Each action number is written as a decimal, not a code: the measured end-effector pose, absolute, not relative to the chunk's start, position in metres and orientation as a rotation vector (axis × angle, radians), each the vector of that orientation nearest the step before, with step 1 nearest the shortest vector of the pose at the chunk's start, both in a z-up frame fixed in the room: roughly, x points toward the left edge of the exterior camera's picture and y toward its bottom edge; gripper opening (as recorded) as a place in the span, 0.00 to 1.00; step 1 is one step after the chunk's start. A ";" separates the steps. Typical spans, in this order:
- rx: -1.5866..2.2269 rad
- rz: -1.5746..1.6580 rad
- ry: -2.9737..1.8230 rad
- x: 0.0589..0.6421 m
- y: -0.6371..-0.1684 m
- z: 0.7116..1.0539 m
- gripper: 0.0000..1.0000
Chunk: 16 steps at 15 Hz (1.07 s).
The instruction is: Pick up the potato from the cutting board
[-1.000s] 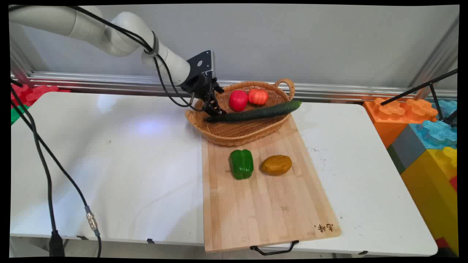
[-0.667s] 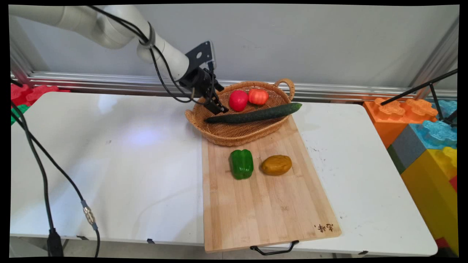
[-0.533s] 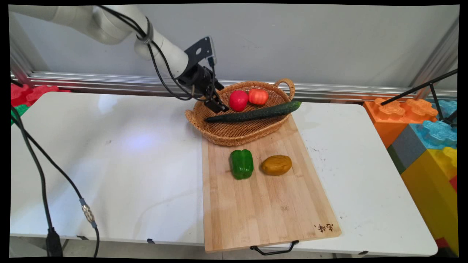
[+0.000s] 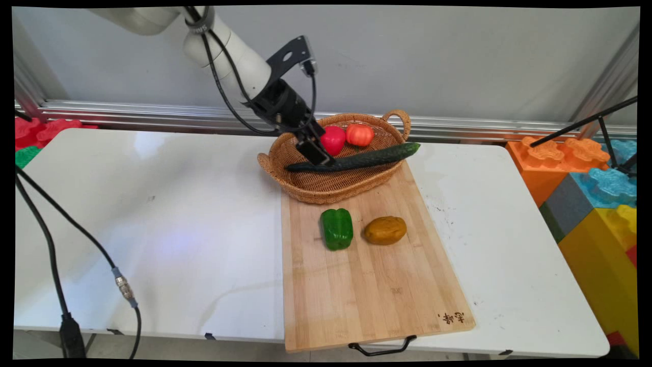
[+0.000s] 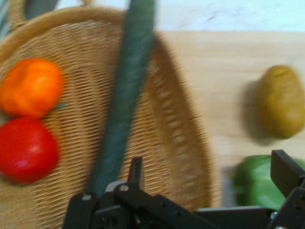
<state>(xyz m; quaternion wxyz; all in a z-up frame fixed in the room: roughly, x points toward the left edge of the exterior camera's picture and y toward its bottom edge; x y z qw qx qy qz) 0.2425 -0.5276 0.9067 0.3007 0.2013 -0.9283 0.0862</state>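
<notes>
Basket [image 4: 331, 186]: tan woven wicker. Cucumber [image 4: 367, 157]: dark green. Apple [image 4: 333, 140]: red. Tomato [image 4: 359, 134]: orange-red. Pepper [image 4: 336, 229]: bright green. Potato [image 4: 385, 230]: mustard brown. Cutting board [image 4: 367, 290]: pale wood, striped grain. Table [image 4: 153, 229]: white. Gripper [image 4: 316, 153]: black.

The gripper [image 4: 317, 153] hung over the wicker basket [image 4: 331, 186], just above the cucumber's [image 4: 367, 157] near end. A red tomato [image 4: 333, 139] sat just beside it, an orange one [image 4: 359, 134] beyond; the green pepper [image 4: 336, 229] and potato [image 4: 385, 230] lay below on the cutting board [image 4: 367, 290].
</notes>
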 end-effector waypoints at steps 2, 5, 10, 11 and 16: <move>0.528 0.168 -2.457 0.230 -0.520 0.911 1.00; 0.513 0.089 -2.439 0.210 -0.513 0.912 1.00; 0.505 0.009 -2.396 0.174 -0.511 0.882 1.00; 0.504 0.000 -2.390 0.165 -0.511 0.871 1.00; 0.499 -0.026 -2.384 0.133 -0.515 0.820 1.00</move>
